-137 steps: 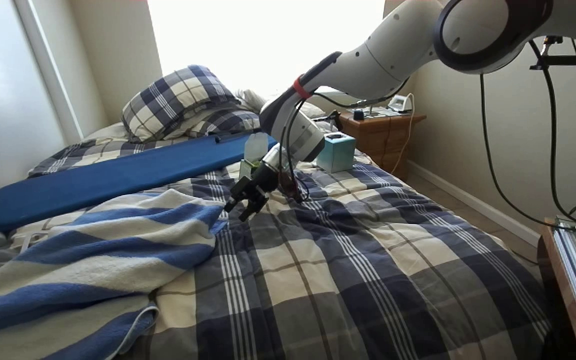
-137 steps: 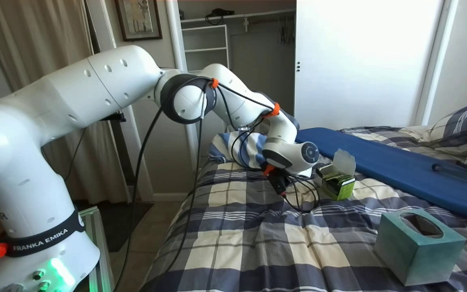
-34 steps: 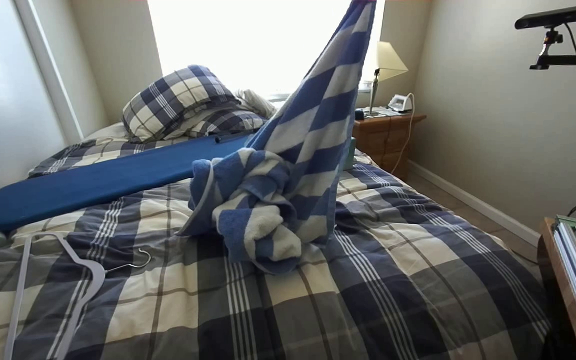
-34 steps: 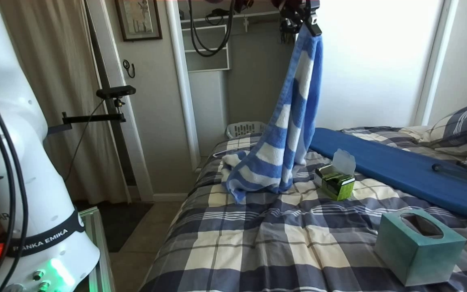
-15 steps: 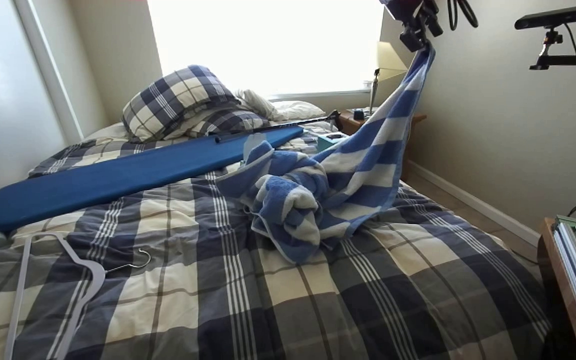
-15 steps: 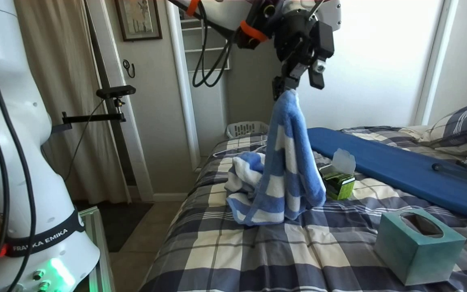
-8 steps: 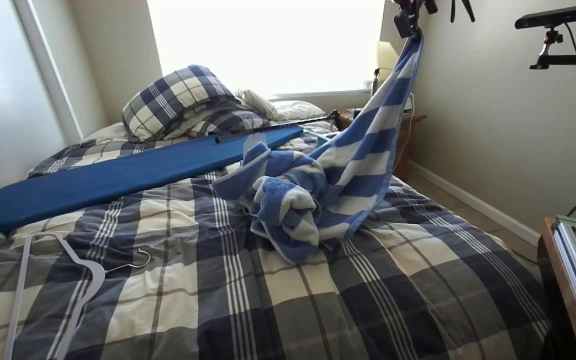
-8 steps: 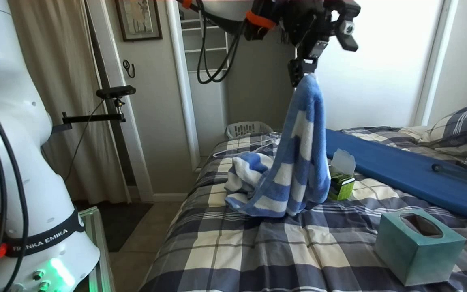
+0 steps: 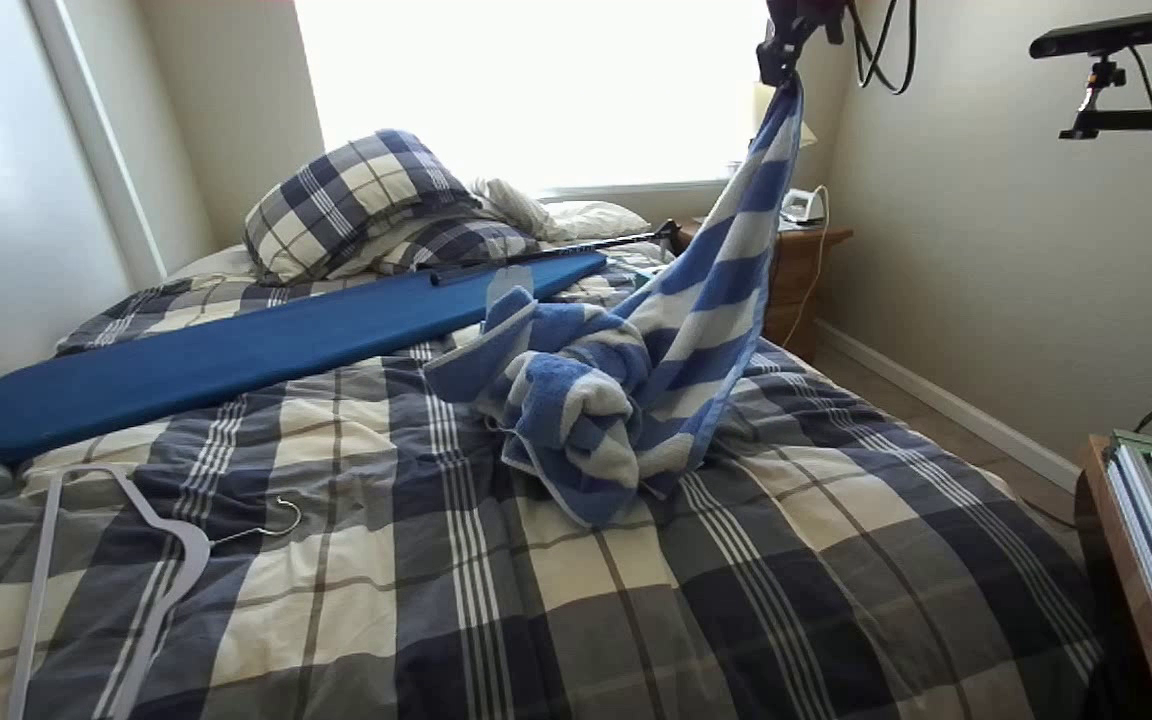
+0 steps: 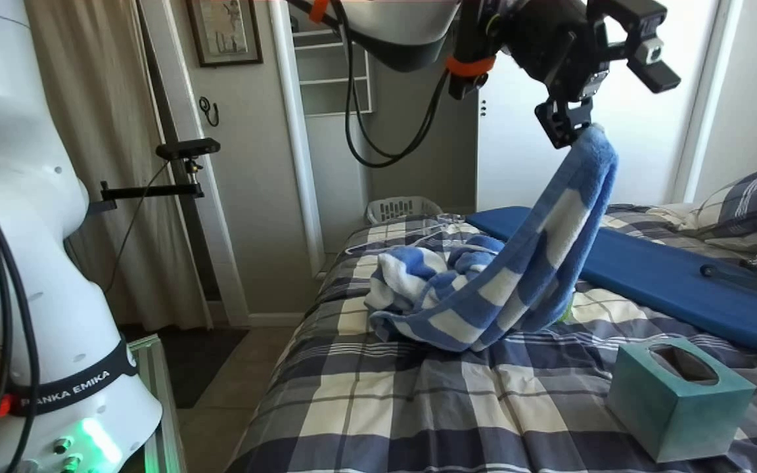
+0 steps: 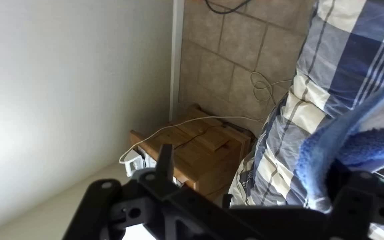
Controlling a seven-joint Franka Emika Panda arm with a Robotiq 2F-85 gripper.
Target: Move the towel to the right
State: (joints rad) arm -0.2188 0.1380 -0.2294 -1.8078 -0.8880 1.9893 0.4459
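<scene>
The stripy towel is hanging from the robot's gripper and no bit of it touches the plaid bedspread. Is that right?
Not quite. Part of the towel does touch the plaid bedspread: in both exterior views its lower part lies bunched there. It does hang from the gripper, as you say.

Bleached to blank white at the window (image 9: 536, 92) in an exterior view. Murky along the curtain (image 10: 102, 118), yet glowing green at the arm's base (image 10: 83, 408). Glaring on the wall (image 11: 72, 76) in the wrist view, soft-focused and near black at the gripper (image 11: 252, 155).
</scene>
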